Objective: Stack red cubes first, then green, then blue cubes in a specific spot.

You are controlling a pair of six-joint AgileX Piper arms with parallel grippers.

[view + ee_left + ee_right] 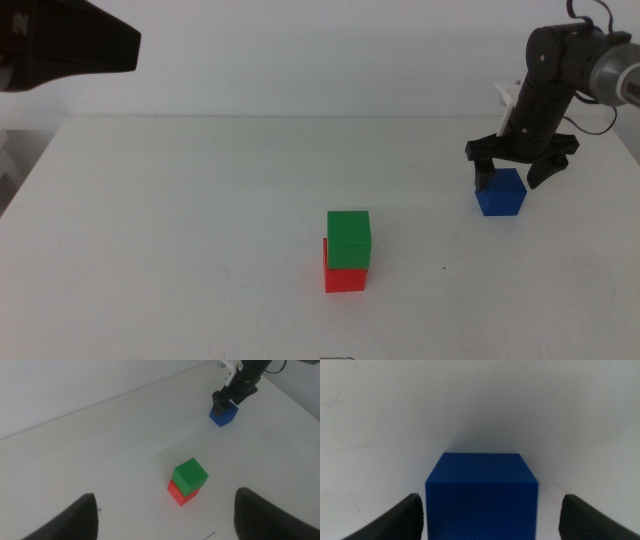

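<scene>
Stack: green cube [349,237] sits on top of red cube [345,275] near the middle of the white table [180,220], toward the front edge; the green one is turned slightly off square from the red one below.
Blue cube: blue cube [501,192] rests on the table at the right side, well apart from the stack and farther back.
Right gripper: right gripper [520,166] hangs over the blue cube with its jaws spread wide, one tip at each side of the cube's top.
Cube and fingers: in the right wrist view the blue cube [481,494] lies between the two dark fingertips [405,517]; a clear gap of white table shows only on the right, and the left fingertip is right up by the cube's side.
Left gripper: left gripper [165,515] is held high above the table's left side, jaws wide apart with nothing between them; in its view the stack lies on the table beyond the tips.
</scene>
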